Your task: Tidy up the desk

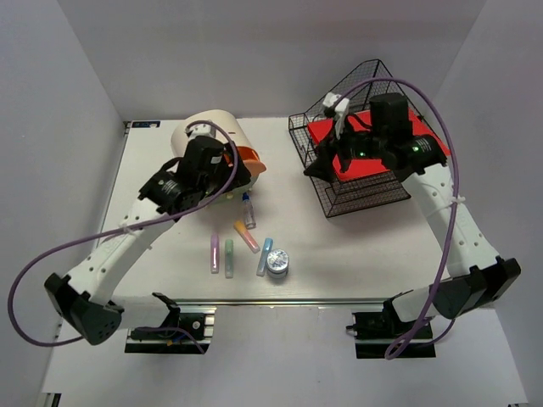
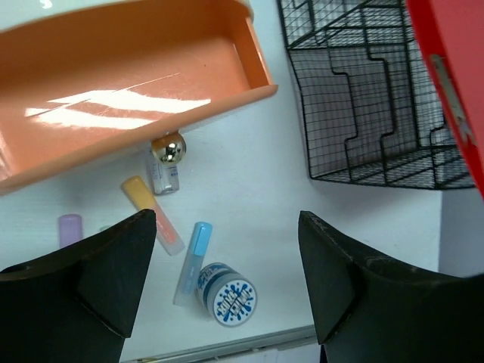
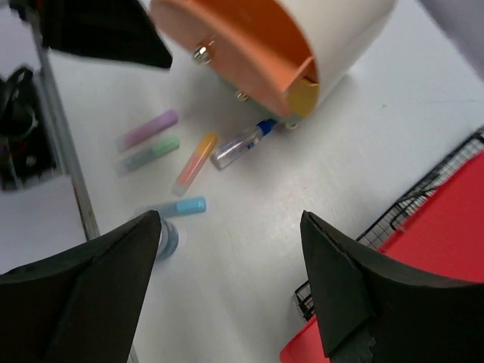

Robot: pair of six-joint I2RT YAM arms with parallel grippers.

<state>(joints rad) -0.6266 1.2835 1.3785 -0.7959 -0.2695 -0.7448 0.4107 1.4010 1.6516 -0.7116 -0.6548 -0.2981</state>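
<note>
Top view: left claw [image 1: 231, 180] above counter [image 1: 356, 254] at 10 o'clock, over drawer box [image 1: 204, 127]; right claw [image 1: 317, 165] at 2 o'clock, over wire basket [image 1: 365, 197].
Left wrist: left claw [image 2: 227, 227] spread wide, empty, counter [image 2: 249, 174] below.
Right wrist: right claw [image 3: 231, 223] spread wide, empty, counter [image 3: 249, 249] beneath.

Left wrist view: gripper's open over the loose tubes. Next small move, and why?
Probably move the left gripper back from the drawer; the orange tube lies far below it. Its jaws stand open with nothing between them. The orange drawer is pulled out with its visible part bare. The blue tube and the jar also lie loose on the desk.
</note>
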